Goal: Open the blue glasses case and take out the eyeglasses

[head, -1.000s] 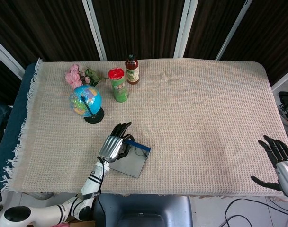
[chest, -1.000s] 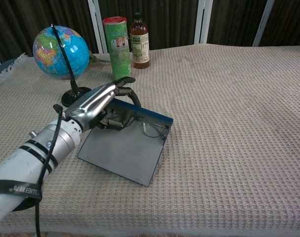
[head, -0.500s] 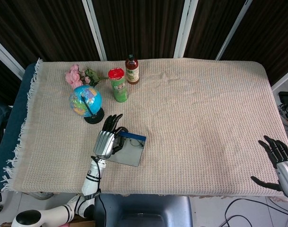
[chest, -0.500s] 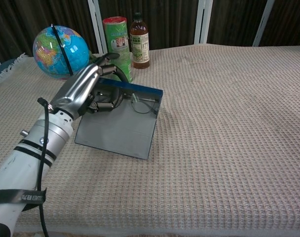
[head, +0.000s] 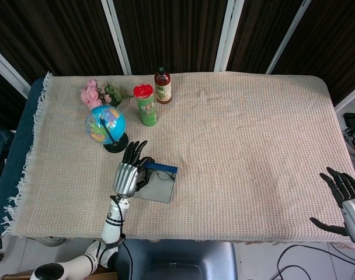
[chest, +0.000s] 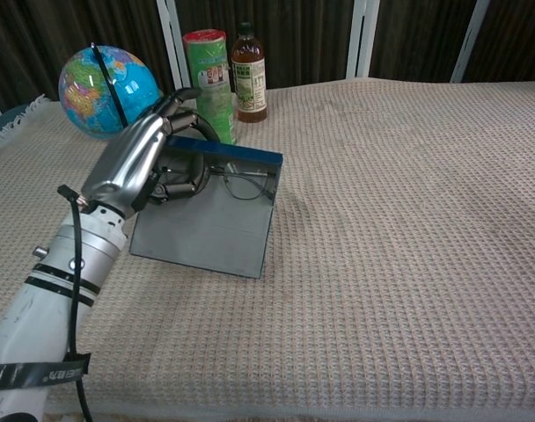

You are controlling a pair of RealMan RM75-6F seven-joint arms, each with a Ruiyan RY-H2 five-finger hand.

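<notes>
The blue glasses case (chest: 206,233) is held open above the cloth, its grey lid flat toward me and its blue wall (head: 163,168) on the far side. Thin-framed eyeglasses (chest: 243,183) lie inside against that wall; in the head view they are a faint outline (head: 164,175). My left hand (chest: 140,163) (head: 128,172) covers the case's left end. Its thumb is inside and its index finger outside the far wall, while other fingers point past the wall toward the globe. My right hand (head: 344,195) hangs off the table's near right corner, fingers spread and holding nothing.
A globe (chest: 107,81) on a black stand is just beyond my left hand. A green can (chest: 208,83) and a brown bottle (chest: 249,72) stand behind the case. Pink flowers (head: 96,93) lie at the far left. The woven cloth (head: 253,146) covers the table.
My left hand has lifted the open case and carried it left and away from me, toward the globe and can. The eyeglasses stayed inside. The right hand has barely moved.
</notes>
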